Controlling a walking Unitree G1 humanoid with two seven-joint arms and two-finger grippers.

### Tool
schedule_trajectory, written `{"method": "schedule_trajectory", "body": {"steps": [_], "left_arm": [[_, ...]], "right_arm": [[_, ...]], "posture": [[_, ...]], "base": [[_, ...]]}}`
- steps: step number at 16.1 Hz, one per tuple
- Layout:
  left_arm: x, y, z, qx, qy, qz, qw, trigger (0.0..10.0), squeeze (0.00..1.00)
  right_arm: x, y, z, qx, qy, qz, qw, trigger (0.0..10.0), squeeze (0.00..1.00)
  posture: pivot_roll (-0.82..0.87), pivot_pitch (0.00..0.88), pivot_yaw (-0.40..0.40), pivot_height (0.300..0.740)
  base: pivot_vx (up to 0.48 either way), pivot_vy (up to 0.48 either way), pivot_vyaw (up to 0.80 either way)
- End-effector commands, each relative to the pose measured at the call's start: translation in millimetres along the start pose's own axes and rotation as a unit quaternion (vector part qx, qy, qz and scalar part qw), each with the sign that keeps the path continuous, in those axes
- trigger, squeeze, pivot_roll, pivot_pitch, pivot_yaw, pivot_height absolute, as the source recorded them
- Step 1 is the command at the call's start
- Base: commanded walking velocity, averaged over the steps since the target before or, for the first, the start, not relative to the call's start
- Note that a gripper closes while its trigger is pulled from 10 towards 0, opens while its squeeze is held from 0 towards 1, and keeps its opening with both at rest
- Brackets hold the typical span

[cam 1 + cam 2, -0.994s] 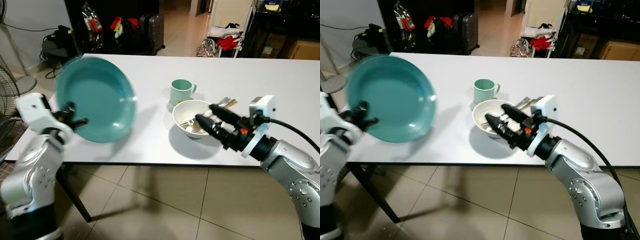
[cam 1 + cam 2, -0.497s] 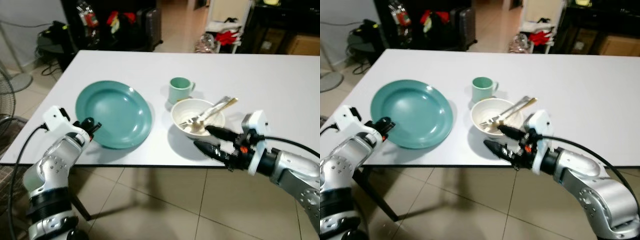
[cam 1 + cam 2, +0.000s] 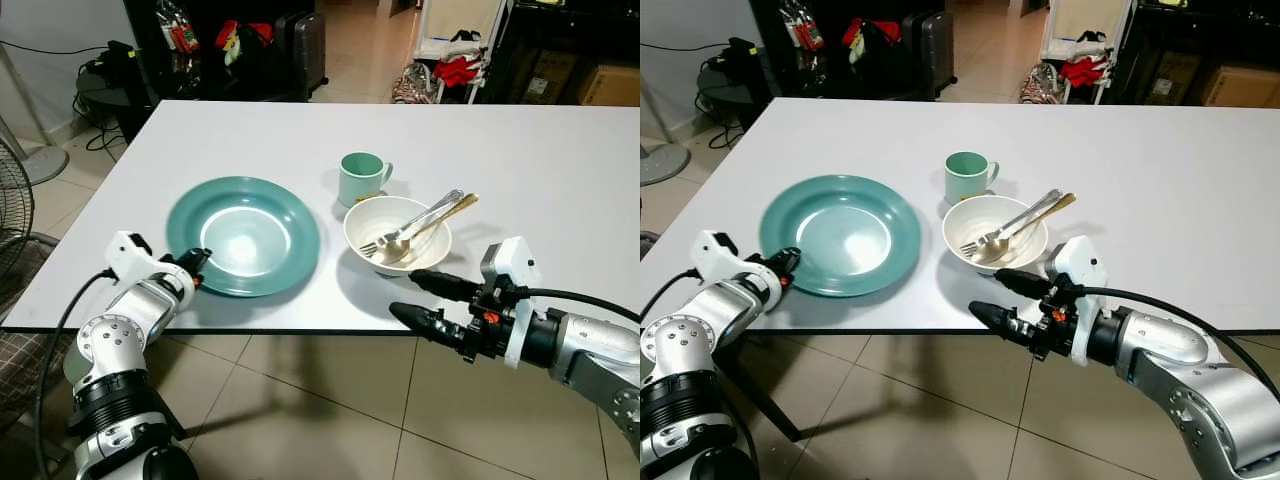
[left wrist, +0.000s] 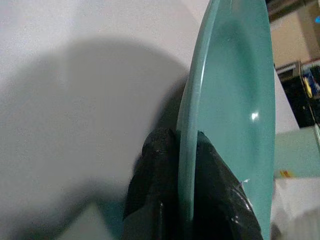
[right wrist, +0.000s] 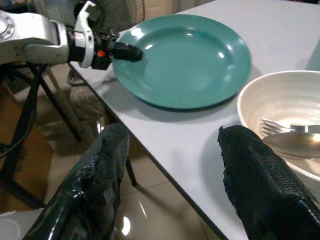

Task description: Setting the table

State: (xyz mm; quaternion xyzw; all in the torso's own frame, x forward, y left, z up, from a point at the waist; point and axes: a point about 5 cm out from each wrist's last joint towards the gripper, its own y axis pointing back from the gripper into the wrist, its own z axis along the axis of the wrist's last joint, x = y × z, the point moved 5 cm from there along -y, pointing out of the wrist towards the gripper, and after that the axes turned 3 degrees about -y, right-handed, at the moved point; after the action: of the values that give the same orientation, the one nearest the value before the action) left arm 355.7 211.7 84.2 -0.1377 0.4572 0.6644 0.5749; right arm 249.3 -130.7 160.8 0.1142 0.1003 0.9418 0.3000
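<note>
Just above the white table (image 3: 560, 170), near its front left edge, the teal plate (image 3: 243, 236) is held, its near-left rim pinched between the closed fingers of the left gripper (image 3: 196, 265). Just right of the plate, a white bowl (image 3: 397, 235) is seen with a fork (image 3: 412, 225) and a spoon (image 3: 432, 226) resting inside, and a green mug (image 3: 358, 179) is set right behind it. Off the table's front edge, below the bowl, the right gripper (image 3: 425, 301) is held with fingers spread apart, nothing between them.
</note>
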Motion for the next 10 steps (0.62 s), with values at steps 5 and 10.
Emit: {"method": "schedule_trajectory", "body": {"steps": [5,10], "left_arm": [[-14.8,-3.6,-28.9,0.066,0.007,-0.015,0.998,10.0,0.0],[-8.4,-4.9,-22.3,0.056,0.014,-0.002,0.998,10.0,0.64]], "right_arm": [[8.3,-2.1,1.2,0.003,0.009,0.015,1.0,10.0,0.0],[9.3,-4.8,2.6,-0.005,0.007,0.014,1.0,10.0,0.0]], "posture": [[-0.13,0.0,0.06,0.74],[-0.12,0.0,0.057,0.74]], "base": [[0.0,0.0,0.0],[0.0,0.0,0.0]]}}
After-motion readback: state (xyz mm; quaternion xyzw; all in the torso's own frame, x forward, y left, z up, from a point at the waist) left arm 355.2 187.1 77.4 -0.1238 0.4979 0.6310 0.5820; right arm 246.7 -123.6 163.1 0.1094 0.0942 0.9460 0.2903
